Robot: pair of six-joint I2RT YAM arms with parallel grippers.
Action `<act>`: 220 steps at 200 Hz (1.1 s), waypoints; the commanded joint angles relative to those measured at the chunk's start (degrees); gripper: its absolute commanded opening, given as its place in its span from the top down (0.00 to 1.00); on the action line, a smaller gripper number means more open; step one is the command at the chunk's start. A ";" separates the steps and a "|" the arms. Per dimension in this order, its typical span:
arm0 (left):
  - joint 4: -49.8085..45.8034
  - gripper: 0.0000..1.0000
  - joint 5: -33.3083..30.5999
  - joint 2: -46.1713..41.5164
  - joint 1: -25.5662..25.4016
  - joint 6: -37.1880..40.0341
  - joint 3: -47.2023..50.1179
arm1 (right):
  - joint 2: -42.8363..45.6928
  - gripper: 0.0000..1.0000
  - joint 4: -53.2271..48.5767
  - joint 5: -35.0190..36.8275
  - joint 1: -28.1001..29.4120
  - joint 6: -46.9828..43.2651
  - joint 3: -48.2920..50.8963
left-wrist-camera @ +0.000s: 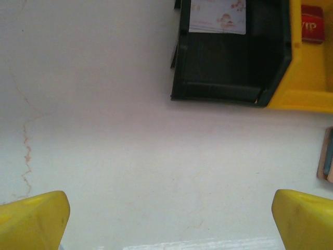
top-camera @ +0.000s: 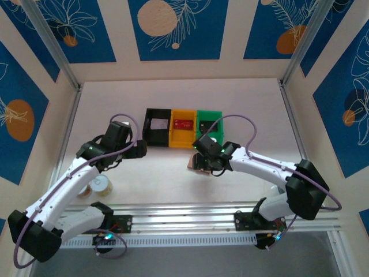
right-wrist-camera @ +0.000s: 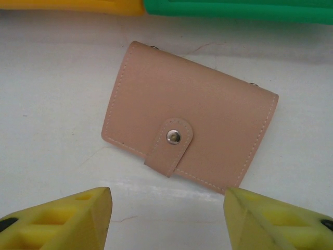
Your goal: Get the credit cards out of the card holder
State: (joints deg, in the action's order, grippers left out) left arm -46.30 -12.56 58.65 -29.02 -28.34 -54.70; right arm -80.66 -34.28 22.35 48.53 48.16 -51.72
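Snapped-shut flat tan leather-like card holder [right-wrist-camera: 190,117] just ahead of right gripper [right-wrist-camera: 166,211].
Likely light, thin, floppy: pinch one edge. Right gripper part-open, left gripper [left-wrist-camera: 169,219] wide; both empty.

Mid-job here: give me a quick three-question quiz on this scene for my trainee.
1. True or false: the card holder lies snapped shut on the table.
2. Which bin holds the red card: A black, B yellow, C green?
3. Fill in: the card holder lies just ahead of the ____ gripper's parted fingers.

Key: 1 true. 2 B, the yellow bin. 3 right gripper.
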 commanded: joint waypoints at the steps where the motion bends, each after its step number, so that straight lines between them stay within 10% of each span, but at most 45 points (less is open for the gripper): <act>1: -2.18 0.00 -1.39 -0.38 -0.25 1.18 0.38 | -2.89 0.43 -0.87 1.52 0.08 0.70 -2.11; 220: -0.94 0.00 -0.50 0.23 -0.26 -0.30 1.42 | -15.21 0.58 -2.46 1.20 -1.69 3.00 -6.73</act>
State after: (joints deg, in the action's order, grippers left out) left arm -47.20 -13.58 58.72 -29.02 -28.36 -54.35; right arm -94.61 -34.54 22.52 46.85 48.73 -57.45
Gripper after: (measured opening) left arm 0.996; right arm 0.434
